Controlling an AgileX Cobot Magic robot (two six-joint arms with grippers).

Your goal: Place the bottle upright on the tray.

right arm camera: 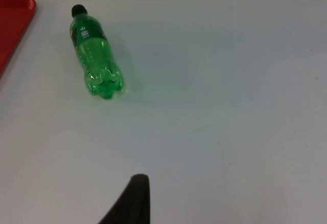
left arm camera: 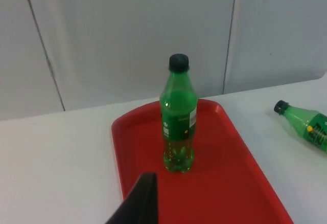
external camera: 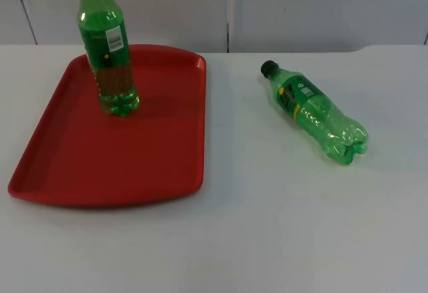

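Observation:
A green bottle (external camera: pixel 108 45) with a black cap stands upright on the far part of the red tray (external camera: pixel 73 166). A second green bottle (external camera: pixel 314 112) lies on its side on the white table to the right of the tray, with its cap pointing to the far left. In the left wrist view, my left gripper (left arm camera: pixel 139 203) hangs over the tray (left arm camera: pixel 230 183), well short of the standing bottle (left arm camera: pixel 178 116). In the right wrist view, my right gripper (right arm camera: pixel 134 201) is over bare table, far from the lying bottle (right arm camera: pixel 94 55). Neither gripper holds anything.
The grey partition wall (external camera: pixel 267 5) closes off the table's far edge just behind the tray. White table top (external camera: pixel 281 226) stretches in front of and to the right of the tray.

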